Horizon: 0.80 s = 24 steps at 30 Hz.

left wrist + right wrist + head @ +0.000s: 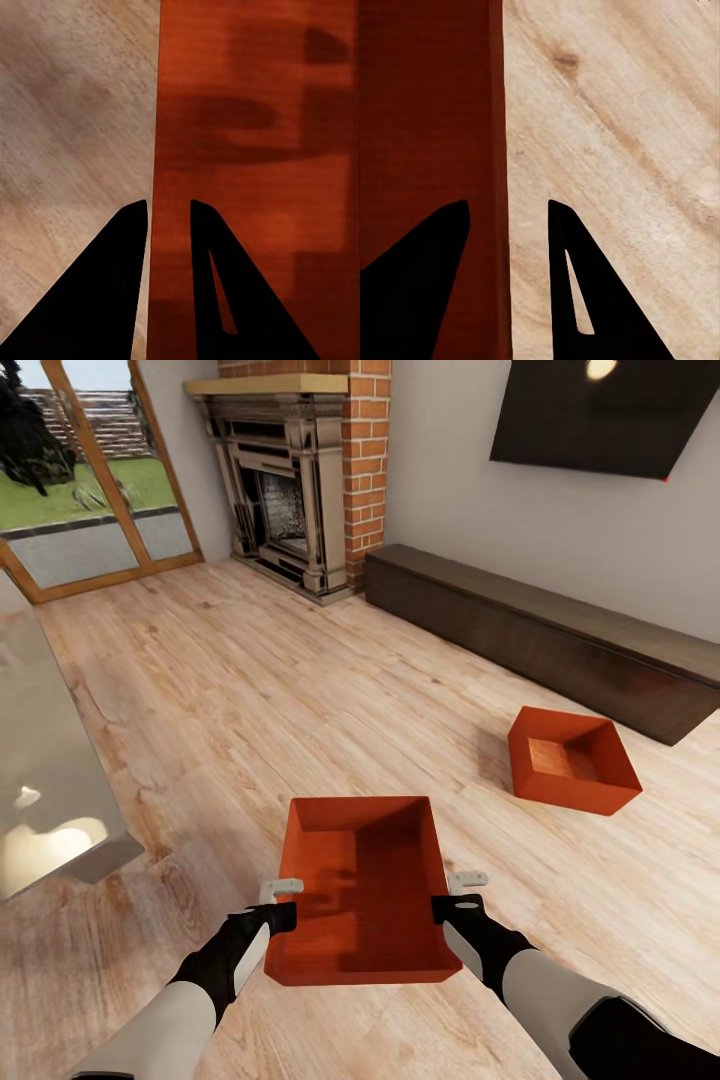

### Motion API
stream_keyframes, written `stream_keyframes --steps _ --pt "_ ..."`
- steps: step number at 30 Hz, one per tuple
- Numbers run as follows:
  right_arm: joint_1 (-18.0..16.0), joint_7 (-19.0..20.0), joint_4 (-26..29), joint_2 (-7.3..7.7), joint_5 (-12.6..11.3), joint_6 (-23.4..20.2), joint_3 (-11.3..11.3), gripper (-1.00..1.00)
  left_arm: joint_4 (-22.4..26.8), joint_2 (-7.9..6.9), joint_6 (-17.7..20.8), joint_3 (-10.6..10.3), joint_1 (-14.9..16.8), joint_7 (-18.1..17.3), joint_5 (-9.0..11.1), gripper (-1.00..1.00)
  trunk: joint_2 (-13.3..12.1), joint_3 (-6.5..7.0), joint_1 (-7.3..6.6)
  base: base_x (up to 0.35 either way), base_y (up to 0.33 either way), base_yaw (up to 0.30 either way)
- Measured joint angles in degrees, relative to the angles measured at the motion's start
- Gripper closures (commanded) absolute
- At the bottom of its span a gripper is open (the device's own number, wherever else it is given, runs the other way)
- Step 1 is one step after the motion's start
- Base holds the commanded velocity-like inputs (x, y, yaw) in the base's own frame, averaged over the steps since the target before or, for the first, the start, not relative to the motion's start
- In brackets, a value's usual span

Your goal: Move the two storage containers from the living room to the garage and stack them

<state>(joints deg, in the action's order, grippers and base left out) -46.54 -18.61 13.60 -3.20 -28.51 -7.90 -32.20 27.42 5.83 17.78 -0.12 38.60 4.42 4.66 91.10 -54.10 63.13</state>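
One orange-red storage container (365, 880) is held up right in front of me above the light wood living room floor (250, 690). My left gripper (278, 900) straddles its left wall. In the left wrist view the left gripper (169, 217) has a narrow gap, with the container (255, 150) wall edge running between the fingers. My right gripper (462, 892) straddles the right wall. In the right wrist view the right gripper (508, 217) stands wider apart around the container (427, 112) wall. A second storage container (570, 760) lies further off to the right.
A long low dark cabinet (540, 625) runs along the right wall under a black TV (600, 410). A brick fireplace (285, 500) stands at the back, with glass doors (80, 490) to its left. A pale glossy furniture piece (50, 780) juts in at the left.
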Motion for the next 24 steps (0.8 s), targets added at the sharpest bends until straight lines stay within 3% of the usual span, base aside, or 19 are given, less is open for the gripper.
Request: stream_keyframes --steps 14,24 --pt "0.0 -0.1 0.1 -0.27 -0.1 0.2 0.1 1.0 0.0 0.02 0.0 -0.1 0.0 0.0 0.3 1.0 -5.6 2.53 -3.08 0.0 0.0 0.0" --pt "0.0 -0.1 0.1 -0.31 -0.3 0.2 0.1 1.0 0.0 0.03 0.0 -0.1 0.0 -0.1 0.4 1.0 -9.6 5.14 -5.27 0.0 0.0 0.0"
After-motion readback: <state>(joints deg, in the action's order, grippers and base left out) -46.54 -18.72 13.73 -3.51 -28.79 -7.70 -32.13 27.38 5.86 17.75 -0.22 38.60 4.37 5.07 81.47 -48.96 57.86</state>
